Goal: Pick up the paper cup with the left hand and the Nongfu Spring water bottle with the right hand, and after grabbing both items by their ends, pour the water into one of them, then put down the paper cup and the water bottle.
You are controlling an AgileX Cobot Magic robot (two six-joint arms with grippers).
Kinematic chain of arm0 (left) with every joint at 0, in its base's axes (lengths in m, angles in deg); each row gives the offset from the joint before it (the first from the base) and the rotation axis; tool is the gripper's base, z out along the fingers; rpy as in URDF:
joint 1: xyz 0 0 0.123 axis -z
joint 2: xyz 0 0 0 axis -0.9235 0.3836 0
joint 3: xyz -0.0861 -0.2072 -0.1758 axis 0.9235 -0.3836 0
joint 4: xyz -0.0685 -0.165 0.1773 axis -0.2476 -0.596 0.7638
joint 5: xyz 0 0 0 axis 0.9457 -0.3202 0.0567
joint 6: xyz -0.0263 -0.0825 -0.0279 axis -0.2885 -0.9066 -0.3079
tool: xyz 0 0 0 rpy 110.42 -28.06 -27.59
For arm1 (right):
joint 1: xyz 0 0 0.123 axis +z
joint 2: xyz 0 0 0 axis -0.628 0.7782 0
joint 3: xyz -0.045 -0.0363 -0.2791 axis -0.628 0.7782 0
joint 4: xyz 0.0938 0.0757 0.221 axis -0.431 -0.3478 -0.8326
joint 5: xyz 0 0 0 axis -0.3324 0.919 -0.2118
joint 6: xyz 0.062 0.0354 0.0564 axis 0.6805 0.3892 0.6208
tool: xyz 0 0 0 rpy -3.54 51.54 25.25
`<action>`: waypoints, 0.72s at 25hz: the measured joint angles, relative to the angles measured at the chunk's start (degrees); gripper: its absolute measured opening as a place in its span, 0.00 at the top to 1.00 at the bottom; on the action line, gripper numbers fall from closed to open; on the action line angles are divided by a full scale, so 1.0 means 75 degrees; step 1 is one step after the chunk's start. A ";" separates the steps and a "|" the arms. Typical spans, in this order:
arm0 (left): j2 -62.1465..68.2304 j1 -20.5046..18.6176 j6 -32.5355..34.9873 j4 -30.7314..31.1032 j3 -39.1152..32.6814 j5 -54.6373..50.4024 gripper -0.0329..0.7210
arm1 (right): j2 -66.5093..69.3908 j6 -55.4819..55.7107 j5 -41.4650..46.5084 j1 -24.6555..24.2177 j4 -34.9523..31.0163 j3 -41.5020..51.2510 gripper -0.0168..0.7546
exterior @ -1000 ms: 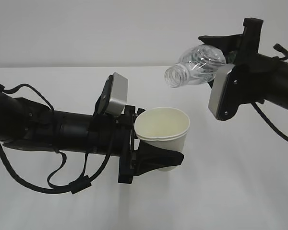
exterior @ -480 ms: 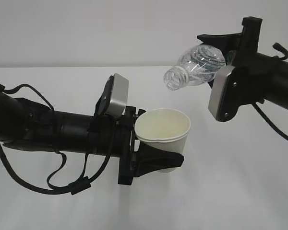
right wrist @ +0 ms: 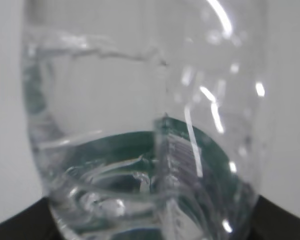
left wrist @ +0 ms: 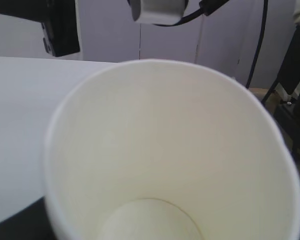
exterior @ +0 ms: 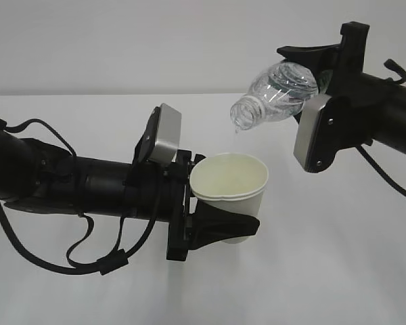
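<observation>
Standing off to one side, I see the left hand (exterior: 213,227) reaching in from the left above the white table (exterior: 338,271), its black fingers (exterior: 223,223) clamped around the lower half of the paper cup (exterior: 230,193). The cup sits upright in that grip, mouth open to the ceiling, its cream inside bare as far as the left wrist view shows (left wrist: 155,165).

Above and to the right of the cup, the right hand (exterior: 325,74) pinches the Nongfu Spring water bottle (exterior: 277,95) by its base end. The bottle lies tipped, neck pointing down and left, its open mouth hanging just above the cup's rim and a little right of its middle. A drop of the water (exterior: 236,130) clings to the lower lip of the bottle's mouth. Through the right wrist view the bottle (right wrist: 145,125) fills the frame, clear liquid pooled inside against the green label.

Cup and bottle are near one another but apart.
</observation>
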 joint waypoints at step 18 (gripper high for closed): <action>0.0000 0.0000 0.0000 -0.0235 0.0000 -0.0074 0.32 | 0.0000 -0.0018 -0.0112 0.0000 0.0011 0.0000 0.41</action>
